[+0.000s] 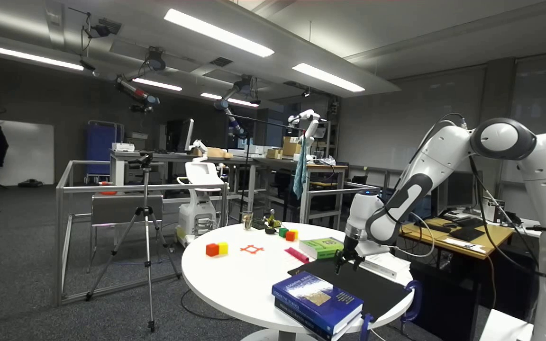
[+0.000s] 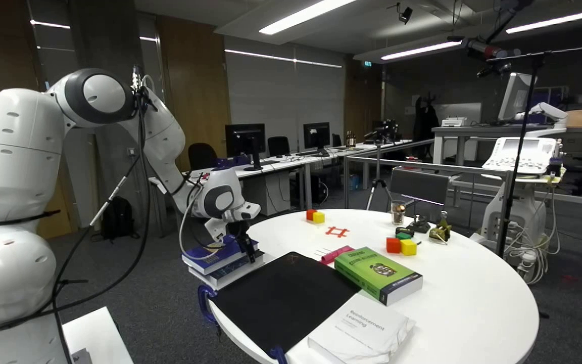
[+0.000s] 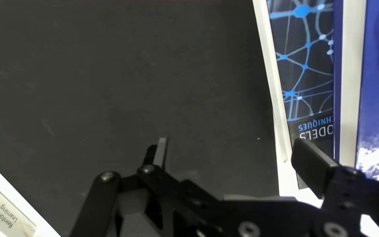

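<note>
Above the black mat on the round white table, we see the gripper hanging with its jaws spread wide and nothing between them. Just beside it lies a stack of two books: the blue book on top, the darker book beneath (its cover carries a light-blue network pattern). In the wrist view one jaw overlaps the darker book's edge; whether they touch we cannot tell. Across the mat from the stack we find the white book, and next to that the green book, both lying flat.
</note>
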Robot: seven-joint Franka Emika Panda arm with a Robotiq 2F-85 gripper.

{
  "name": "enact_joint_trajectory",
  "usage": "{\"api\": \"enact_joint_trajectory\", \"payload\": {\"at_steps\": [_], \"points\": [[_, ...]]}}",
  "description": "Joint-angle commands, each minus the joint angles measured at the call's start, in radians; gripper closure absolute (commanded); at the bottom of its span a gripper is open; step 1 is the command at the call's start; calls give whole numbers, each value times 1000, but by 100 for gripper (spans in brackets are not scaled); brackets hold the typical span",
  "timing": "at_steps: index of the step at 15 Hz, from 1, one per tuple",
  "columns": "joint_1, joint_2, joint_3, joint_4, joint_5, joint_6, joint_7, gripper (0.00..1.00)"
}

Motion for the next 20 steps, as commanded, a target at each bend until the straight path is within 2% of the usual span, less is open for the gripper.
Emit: {"api": "enact_joint_trajectory", "payload": {"at_steps": [1,9,14,20], "points": [[5,17,8,17,7,-35,-56,0],[35,100,-19,66,-10,11,-74,0],[52,164,-45,133,-17,85,-99,0],[34,246,-21,221,25,170,-188,0]]}}
